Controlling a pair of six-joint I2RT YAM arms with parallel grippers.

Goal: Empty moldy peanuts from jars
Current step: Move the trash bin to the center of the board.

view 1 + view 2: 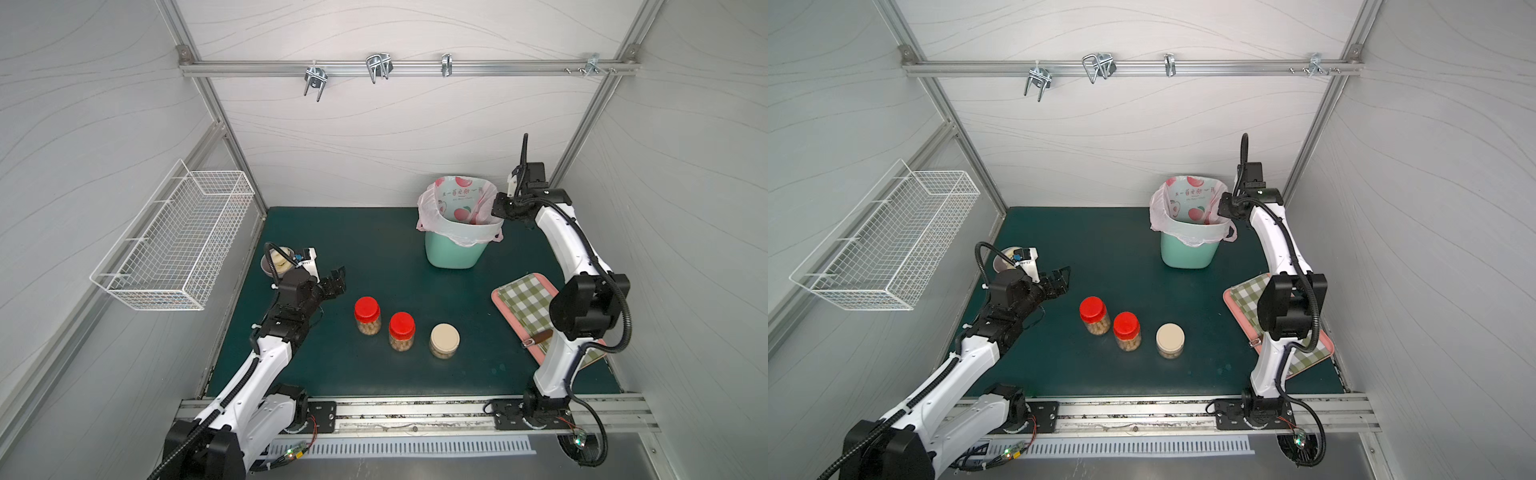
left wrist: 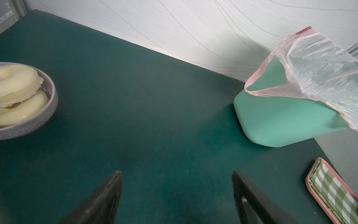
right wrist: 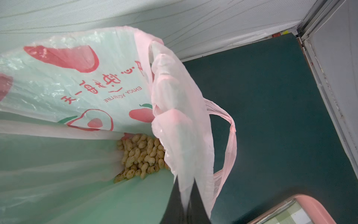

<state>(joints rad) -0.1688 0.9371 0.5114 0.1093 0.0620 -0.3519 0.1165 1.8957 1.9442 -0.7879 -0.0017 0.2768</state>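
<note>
the right pincer is clenched on a fold of the pink bag. its fingers are cut off at the frame edge in the right wrist view. in both top views its tips are hard to make out at the right rim of the bin. the left arm hides most of the bowl in the top views. the right arm covers part of the tray.

the left pincer hangs released over the counter, just left of the jars. the three jars stand in a row in the lower middle of the frame. all have lids on, two red and one beige. small tan moldy peanuts show through the clear sides. more moldy peanuts lie in a heap at the bottom of the bag. any mold on them is too small to see.
</note>
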